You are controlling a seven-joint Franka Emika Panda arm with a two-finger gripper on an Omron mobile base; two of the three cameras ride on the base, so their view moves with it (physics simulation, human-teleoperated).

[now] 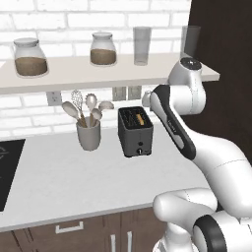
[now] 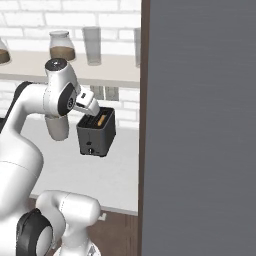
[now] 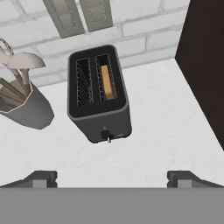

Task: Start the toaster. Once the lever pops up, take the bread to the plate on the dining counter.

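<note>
The toaster [image 3: 99, 95] stands on the light grey table [image 1: 64, 177] near the white brick wall, its small knob low on the narrow front face. The bread [image 3: 106, 81] sits down in one of its two slots. Just beside the toaster stands a grey utensil holder [image 1: 89, 134]. The hand [image 3: 112, 178] hovers above, fingertips [image 3: 43, 178] spread wide apart, gripping nothing.
</note>
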